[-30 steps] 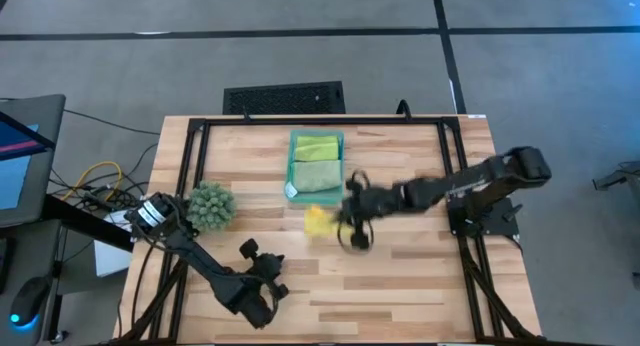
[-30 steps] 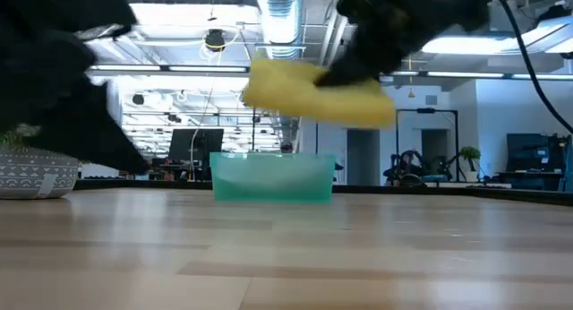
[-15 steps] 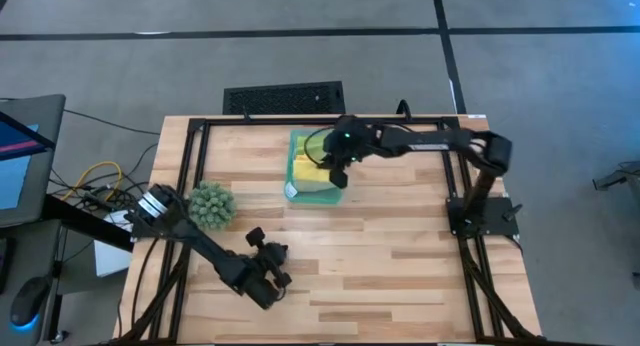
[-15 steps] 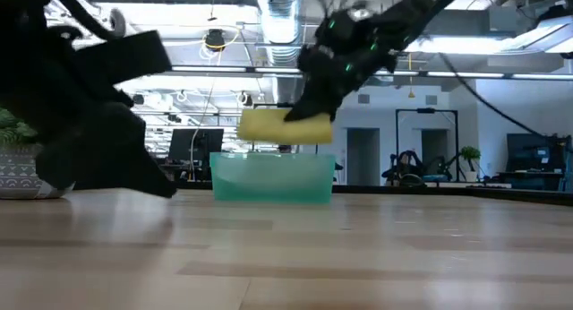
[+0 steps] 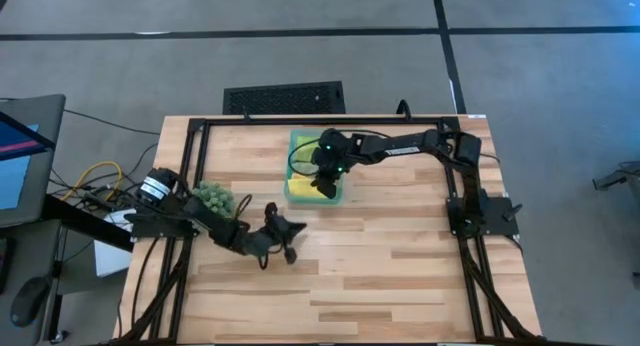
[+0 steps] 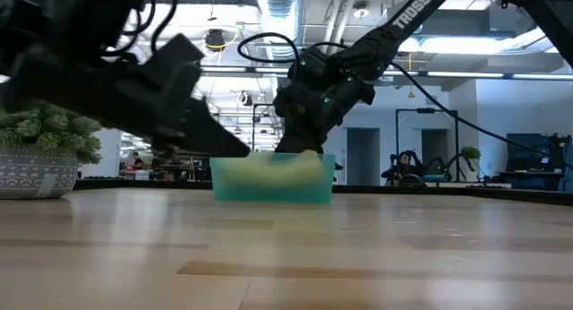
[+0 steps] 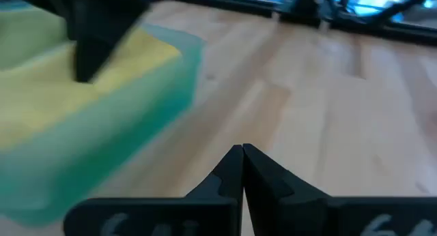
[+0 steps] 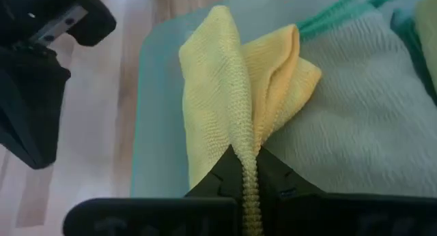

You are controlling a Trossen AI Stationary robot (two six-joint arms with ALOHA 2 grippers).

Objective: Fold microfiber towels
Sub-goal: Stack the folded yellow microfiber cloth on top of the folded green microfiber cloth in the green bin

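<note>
The right tool [image 8: 247, 169] is pinched on a fold of the yellow towel [image 8: 225, 99], holding it low in the near end of the teal tray [image 5: 294, 191], against the pale sage towel [image 8: 355, 120]. The left tool [image 7: 242, 169], fingers together, hovers over the worktop [image 5: 400, 266] just near-left of the tray. Letting go from this thin pinch could let the fold spring open or drape over the tray wall.

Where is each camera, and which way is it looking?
High view: above the table, looking straight down; shows both arms, left gripper, right gripper.
Low view: at tabletop height, looking level across to the teal tray; both arms show.
Left wrist view: on the left arm, looking past its shut gripper at the tray.
Right wrist view: on the right arm, its gripper pinching the yellow towel.
All four share the tray; three clearly show the yellow towel.
</note>
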